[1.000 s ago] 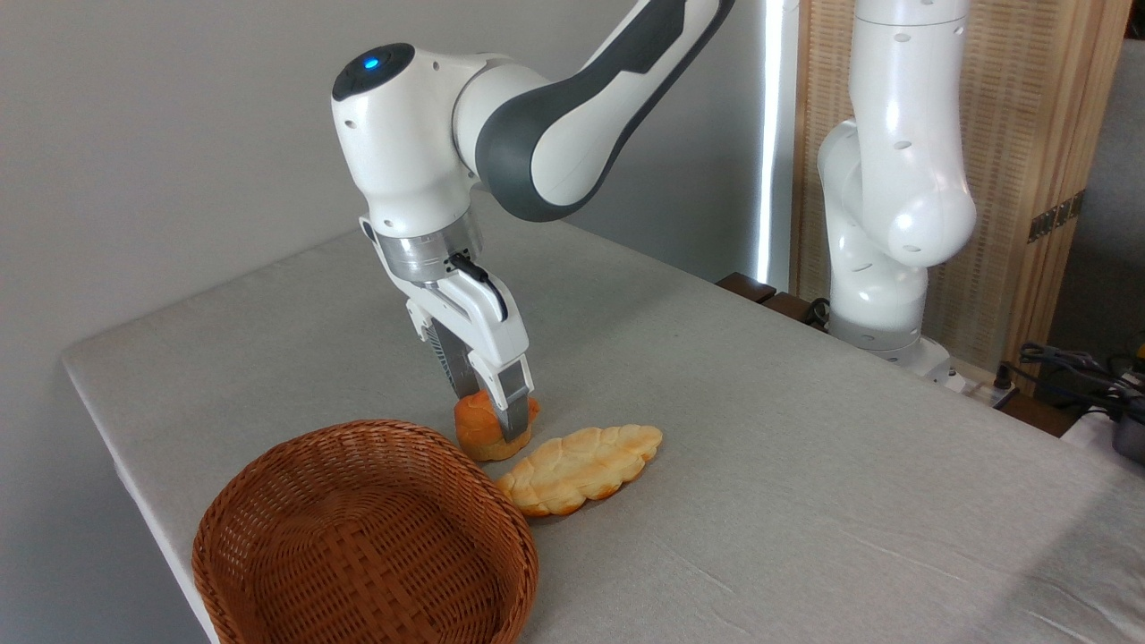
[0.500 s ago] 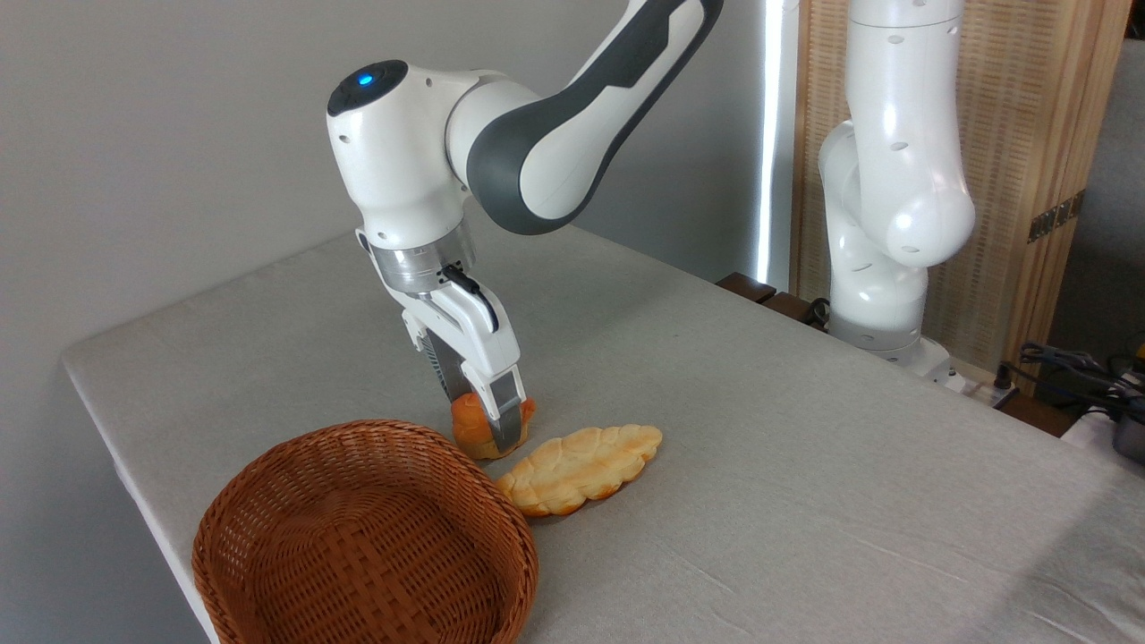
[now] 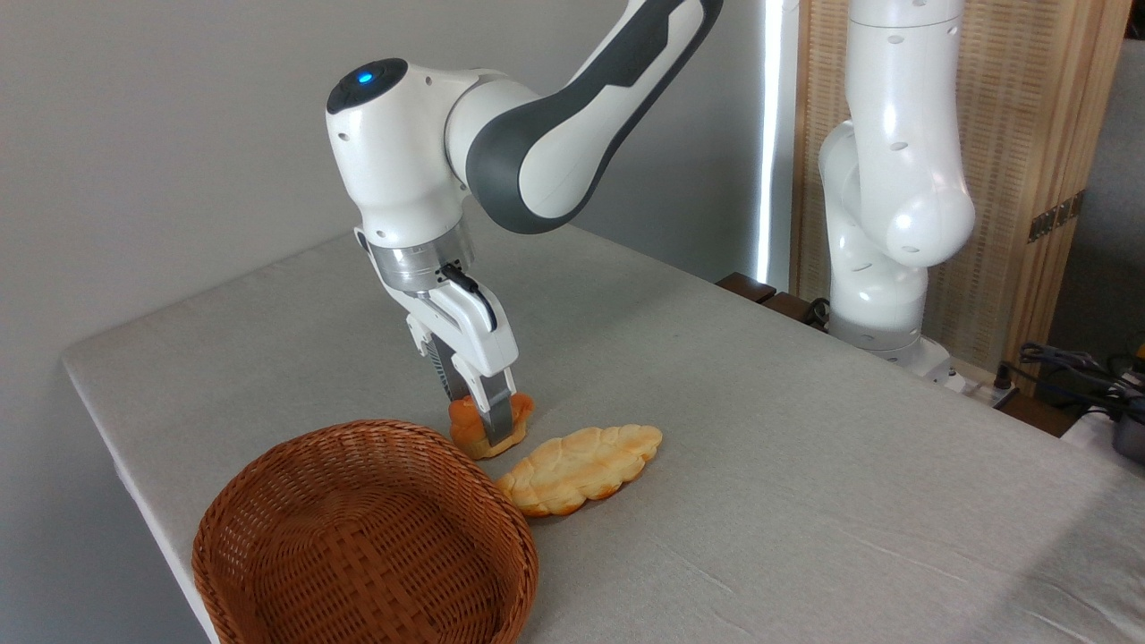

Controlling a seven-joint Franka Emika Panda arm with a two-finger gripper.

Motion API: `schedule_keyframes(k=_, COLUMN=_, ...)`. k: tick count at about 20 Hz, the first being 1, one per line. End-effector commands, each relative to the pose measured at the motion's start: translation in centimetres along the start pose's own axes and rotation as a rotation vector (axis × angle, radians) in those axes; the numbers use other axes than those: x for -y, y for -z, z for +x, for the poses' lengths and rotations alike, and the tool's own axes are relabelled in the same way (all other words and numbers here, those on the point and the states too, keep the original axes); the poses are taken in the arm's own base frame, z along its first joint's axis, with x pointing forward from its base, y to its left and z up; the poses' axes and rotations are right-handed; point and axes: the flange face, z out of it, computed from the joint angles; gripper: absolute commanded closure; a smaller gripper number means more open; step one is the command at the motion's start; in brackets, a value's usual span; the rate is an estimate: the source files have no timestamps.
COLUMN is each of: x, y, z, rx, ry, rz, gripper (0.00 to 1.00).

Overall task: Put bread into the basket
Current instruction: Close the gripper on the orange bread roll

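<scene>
The bread, a small orange-golden bun, sits just behind the far rim of the brown wicker basket at the front left of the table. My gripper points down from above with its fingers closing around the bun. The near finger covers the bun's middle. The bun's underside seems to rest on or hover just over the cloth; I cannot tell which. Nothing lies in the basket.
A longer, paler braided loaf lies right of the bun, its near end close to the basket rim. The grey table drops off at the left edge. The arm's white base stands at the back right beside cables.
The fingers have begun to close around the bun, which still looks about as wide as before. The wrist has shifted slightly left and down, and the bun left with it.
</scene>
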Motion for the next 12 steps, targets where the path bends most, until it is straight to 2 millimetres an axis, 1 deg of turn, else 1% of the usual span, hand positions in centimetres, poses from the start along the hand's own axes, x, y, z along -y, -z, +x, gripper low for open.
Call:
schedule_keyframes(k=1, x=0.0, y=0.3, z=0.1, rx=-0.02, ry=-0.019, rz=0.011, gripper=0.51)
schedule_keyframes(k=4, x=0.0, y=0.7, z=0.1, rx=-0.026, ry=-0.02, rz=0.012, gripper=0.51)
schedule_keyframes(k=6, x=0.0, y=1.4, z=-0.1, rx=-0.038, ry=-0.018, rz=0.015, gripper=0.5)
schedule_keyframes(k=8, x=-0.2, y=3.0, z=0.0, rx=-0.062, ry=-0.007, rz=0.017, gripper=0.5)
schedule_keyframes(k=11, x=-0.6, y=6.1, z=0.1, rx=-0.108, ry=0.007, rz=0.024, gripper=0.49)
schedule_keyframes(k=12, x=-0.8, y=6.6, z=0.3, rx=-0.11, ry=0.002, rz=0.025, gripper=0.49)
